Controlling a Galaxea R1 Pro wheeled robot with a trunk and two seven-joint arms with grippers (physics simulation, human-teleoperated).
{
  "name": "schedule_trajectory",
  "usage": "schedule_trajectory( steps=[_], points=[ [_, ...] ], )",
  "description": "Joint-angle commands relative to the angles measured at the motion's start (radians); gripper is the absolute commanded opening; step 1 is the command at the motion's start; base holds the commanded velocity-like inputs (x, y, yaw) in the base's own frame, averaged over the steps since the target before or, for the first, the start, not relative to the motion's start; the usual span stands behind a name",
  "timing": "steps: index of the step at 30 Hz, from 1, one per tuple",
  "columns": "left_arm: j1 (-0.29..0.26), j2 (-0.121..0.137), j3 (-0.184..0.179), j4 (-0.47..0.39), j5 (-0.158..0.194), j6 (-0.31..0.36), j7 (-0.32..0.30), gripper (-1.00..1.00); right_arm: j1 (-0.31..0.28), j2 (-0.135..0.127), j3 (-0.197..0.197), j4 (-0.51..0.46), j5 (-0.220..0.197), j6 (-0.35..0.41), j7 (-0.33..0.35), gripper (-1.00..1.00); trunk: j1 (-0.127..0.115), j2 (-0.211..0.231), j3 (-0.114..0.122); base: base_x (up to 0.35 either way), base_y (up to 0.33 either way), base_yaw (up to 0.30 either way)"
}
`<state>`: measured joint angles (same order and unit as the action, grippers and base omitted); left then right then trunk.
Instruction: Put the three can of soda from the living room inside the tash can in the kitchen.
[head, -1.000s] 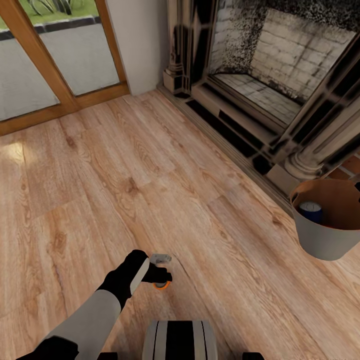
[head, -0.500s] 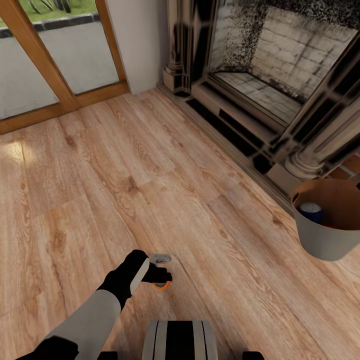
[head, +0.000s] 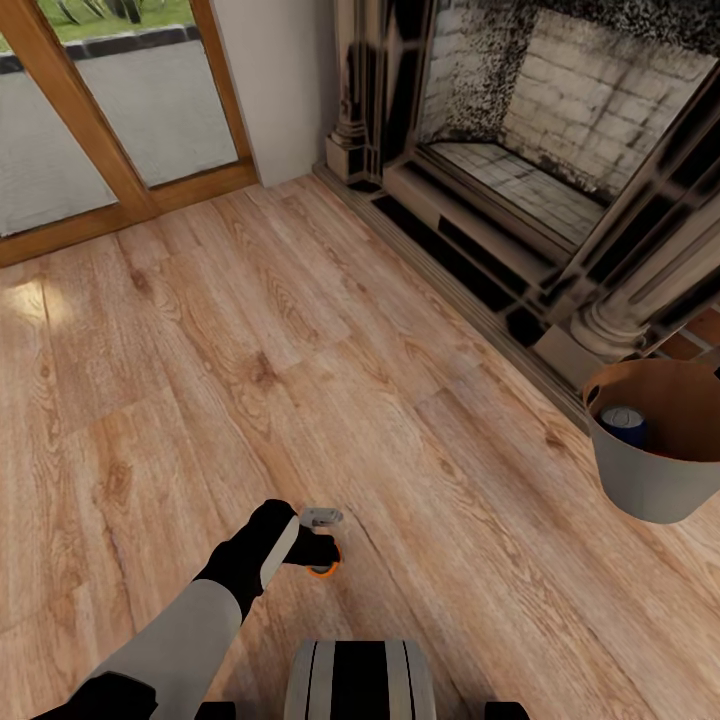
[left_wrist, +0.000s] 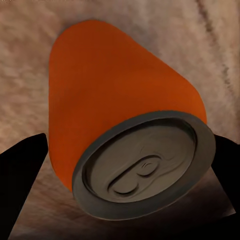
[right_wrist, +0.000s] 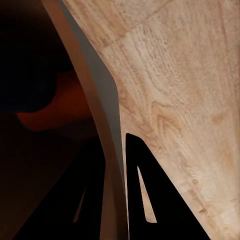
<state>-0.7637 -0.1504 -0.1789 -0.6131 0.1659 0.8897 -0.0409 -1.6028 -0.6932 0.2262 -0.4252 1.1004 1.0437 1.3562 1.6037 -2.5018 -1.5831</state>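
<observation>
**Orange can in the left gripper, bin held at the right**

The left gripper hangs low over the wood floor, near the robot's base, with its fingers clamped on an orange-red soda can. In the left wrist view the same can sits between the two dark fingers, its silvery top and pull tab turned toward the camera and the floor planks behind it.

At the right edge of the head view is the trash can, pale grey outside and orange-brown inside, raised above the floor. A dark blue soda can with a silvery top lies inside it, against the left part of the wall. In the right wrist view the right gripper pinches the bin's wall between its fingers (one finger inside the bin, one outside), so it is closed on the rim. Inside, a reddish-orange shape shows dimly; whether it is a can I cannot tell.

Far right stands the ornate fireplace with its brick back, and far left a wood-framed glass door.
</observation>
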Motion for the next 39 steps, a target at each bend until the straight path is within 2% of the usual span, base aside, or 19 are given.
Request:
schedule_trajectory(
  steps=[1, 4, 12, 39],
  points=[
    [0.000, 0.000, 0.000, 0.000, -0.003, 0.000, 0.000, -1.00, 0.000, 0.000, 0.001, 0.000, -0.002, 0.003, 0.003, -1.00, 0.000, 0.000, 0.000, 0.000, 0.000, 0.000],
    [0.001, 0.000, 0.000, 0.000, -0.003, 0.000, 0.000, -1.00, 0.000, 0.000, 0.002, 0.000, -0.001, 0.003, 0.003, -1.00, 0.000, 0.000, 0.000, 0.000, 0.000, 0.000],
    [0.001, -0.001, -0.001, 0.002, -0.003, 0.001, 0.001, -1.00, 0.001, 0.001, 0.001, 0.000, -0.001, 0.003, 0.003, -1.00, -0.004, 0.002, 0.031, 0.000, 0.000, 0.000],
    [0.000, -0.003, -0.001, 0.003, -0.004, 0.002, -0.001, -1.00, 0.005, -0.006, -0.010, 0.010, -0.002, 0.003, 0.004, -1.00, -0.107, 0.191, 0.116, 0.000, 0.000, 0.000]
  ],
)
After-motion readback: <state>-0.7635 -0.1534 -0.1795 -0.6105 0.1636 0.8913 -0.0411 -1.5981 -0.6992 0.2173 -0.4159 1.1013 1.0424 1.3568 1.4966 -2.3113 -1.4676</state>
